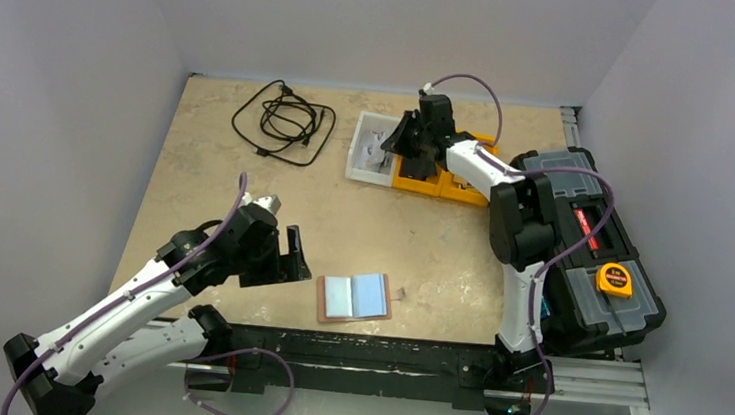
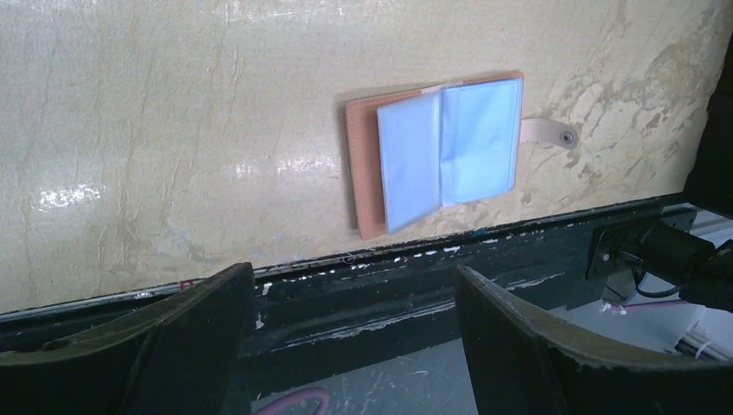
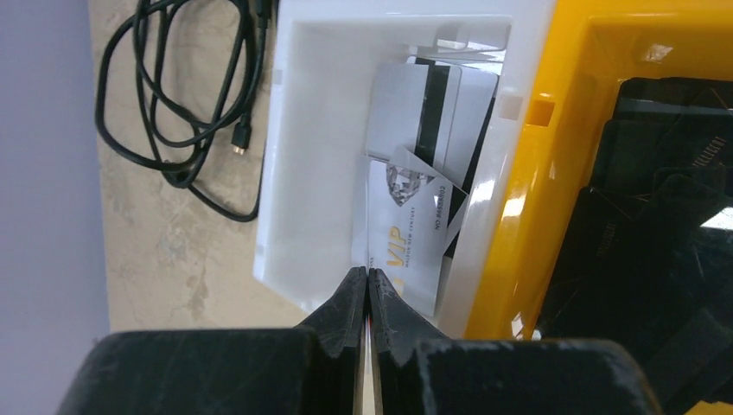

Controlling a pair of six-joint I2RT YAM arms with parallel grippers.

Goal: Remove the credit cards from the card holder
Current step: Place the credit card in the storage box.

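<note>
silver-white cards [image 3: 406, 225] already in white tray [image 3: 311, 130] below closed right gripper [image 3: 368, 290]; reddish leather card holder [image 2: 367, 173] before open left gripper [image 2: 354, 272], contents unclear.

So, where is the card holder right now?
In the top view the card holder lies open by the near edge of the table, just right of the left arm's fingers.

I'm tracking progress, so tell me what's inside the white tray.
Inside the white tray lie overlapping cards: a VIP card nearest, a striped card behind it. What lies under them is covered, so their number is unclear.
</note>
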